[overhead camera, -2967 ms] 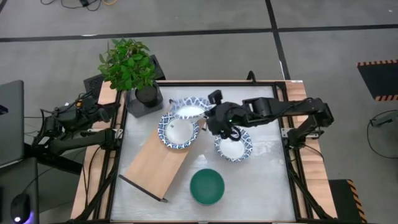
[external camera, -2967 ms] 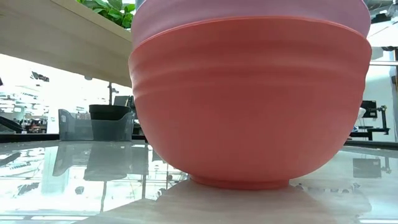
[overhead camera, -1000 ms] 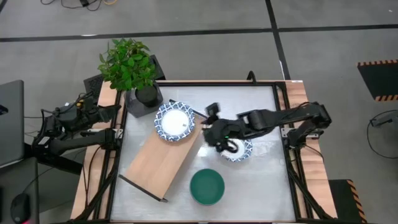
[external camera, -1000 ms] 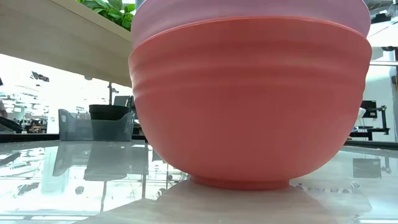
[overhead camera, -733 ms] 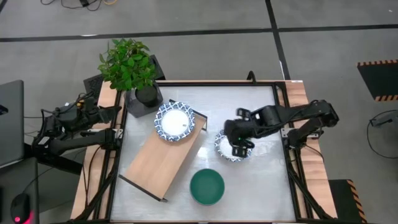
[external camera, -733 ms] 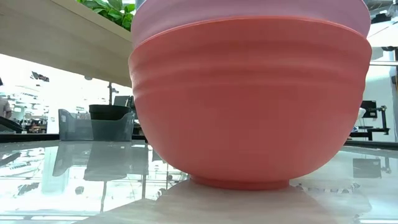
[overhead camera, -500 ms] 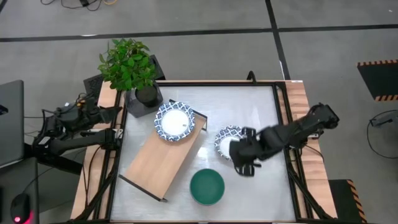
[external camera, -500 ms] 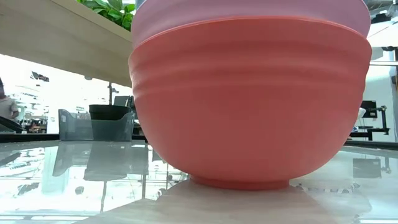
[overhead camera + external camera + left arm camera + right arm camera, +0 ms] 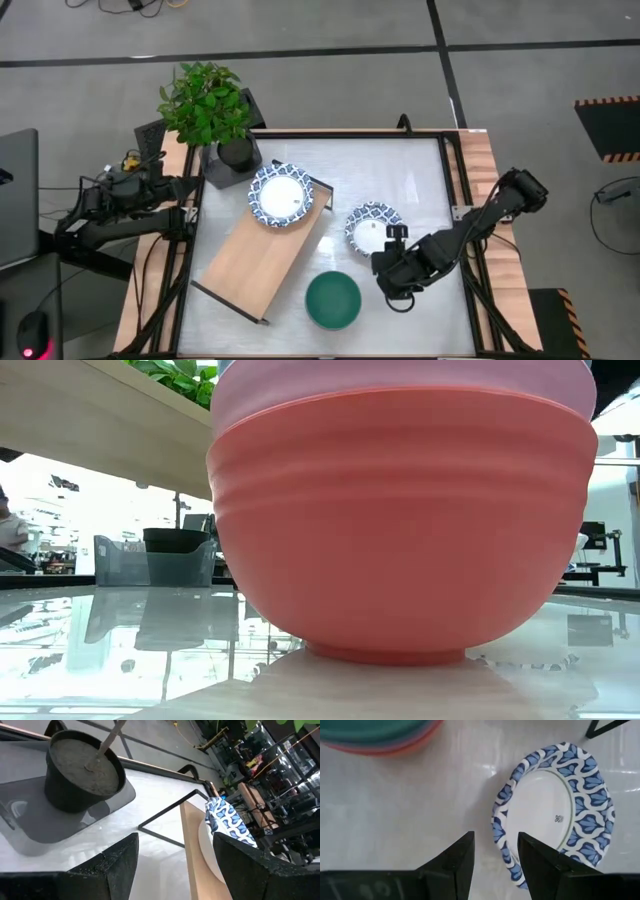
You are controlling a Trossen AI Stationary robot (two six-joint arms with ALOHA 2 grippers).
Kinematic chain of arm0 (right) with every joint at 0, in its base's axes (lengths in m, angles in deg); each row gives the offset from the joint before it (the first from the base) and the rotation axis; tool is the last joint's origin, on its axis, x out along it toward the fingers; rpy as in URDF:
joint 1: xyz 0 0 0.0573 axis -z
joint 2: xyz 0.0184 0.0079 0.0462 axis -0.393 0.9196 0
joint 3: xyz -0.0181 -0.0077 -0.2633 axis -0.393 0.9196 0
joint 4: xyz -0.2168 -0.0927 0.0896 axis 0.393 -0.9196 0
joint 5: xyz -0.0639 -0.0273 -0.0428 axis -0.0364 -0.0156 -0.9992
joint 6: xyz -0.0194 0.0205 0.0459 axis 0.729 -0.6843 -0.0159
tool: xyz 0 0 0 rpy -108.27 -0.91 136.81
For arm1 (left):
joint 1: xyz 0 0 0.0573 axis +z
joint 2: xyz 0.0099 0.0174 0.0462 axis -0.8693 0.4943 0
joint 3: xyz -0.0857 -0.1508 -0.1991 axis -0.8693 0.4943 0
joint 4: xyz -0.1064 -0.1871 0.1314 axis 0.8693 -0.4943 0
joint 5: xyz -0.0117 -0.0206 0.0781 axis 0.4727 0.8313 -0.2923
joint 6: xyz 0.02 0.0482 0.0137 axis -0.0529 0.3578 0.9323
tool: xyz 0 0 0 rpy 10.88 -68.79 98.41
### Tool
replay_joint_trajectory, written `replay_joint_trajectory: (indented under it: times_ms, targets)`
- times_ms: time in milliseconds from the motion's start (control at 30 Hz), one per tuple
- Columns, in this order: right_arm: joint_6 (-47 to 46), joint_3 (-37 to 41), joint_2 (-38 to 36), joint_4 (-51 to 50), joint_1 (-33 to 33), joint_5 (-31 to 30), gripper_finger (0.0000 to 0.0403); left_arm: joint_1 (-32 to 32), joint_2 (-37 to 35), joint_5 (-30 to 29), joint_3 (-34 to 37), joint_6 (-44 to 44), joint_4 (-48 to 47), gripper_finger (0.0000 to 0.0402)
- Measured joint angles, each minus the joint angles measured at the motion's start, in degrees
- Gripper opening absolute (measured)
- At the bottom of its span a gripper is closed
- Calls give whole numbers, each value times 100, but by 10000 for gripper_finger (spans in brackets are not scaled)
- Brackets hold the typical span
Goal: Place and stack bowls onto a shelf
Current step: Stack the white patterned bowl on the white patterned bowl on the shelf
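One blue-and-white bowl [image 9: 281, 196] sits on the far end of the light-wood shelf [image 9: 252, 262], which lies slantwise on the table. A second blue-and-white bowl [image 9: 373, 226] [image 9: 555, 810] rests on the table to its right. A stack of bowls with a green one on top [image 9: 333, 300] stands near the front edge; the low view shows its pink and red bowls [image 9: 400, 510]. My right gripper [image 9: 388, 268] [image 9: 495, 852] hovers open just near of the table bowl's rim, touching nothing. My left gripper [image 9: 175, 865] waits open at the table's left edge.
A black plant pot [image 9: 236, 152] [image 9: 82, 775] on a grey tray stands at the far left corner beside the shelf's far end. The shelf's black end frame [image 9: 165, 820] shows in the left wrist view. Bare tabletop [image 9: 420, 170] lies at the far right.
My right gripper has drawn back from above the blue-and-white bowl on the table, going toward the near edge and a little right. That bowl now lies uncovered on the table. The bowl on the shelf has stayed put.
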Motion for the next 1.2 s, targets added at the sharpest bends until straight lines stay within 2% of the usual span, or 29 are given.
replay_joint_trajectory:
  times_ms: [367,533,767,900,1033,1200]
  targets:
    - [-45,996,2,688,66,-22,176,2,1,-28,4,-2,1,242]
    - [-46,1148,0,776,66,-285,175,1,-1,-28,4,-9,1,242]
    - [89,1374,2,1245,66,-301,175,1,1,-39,4,-17,1,242]
    - [100,1409,4,1181,132,-303,172,0,-1,-41,4,-17,1,242]
    - [107,1409,4,1178,268,-305,146,2,0,-40,4,-17,1,242]
    - [105,1409,4,1166,383,-297,84,2,1,-38,4,-17,1,242]
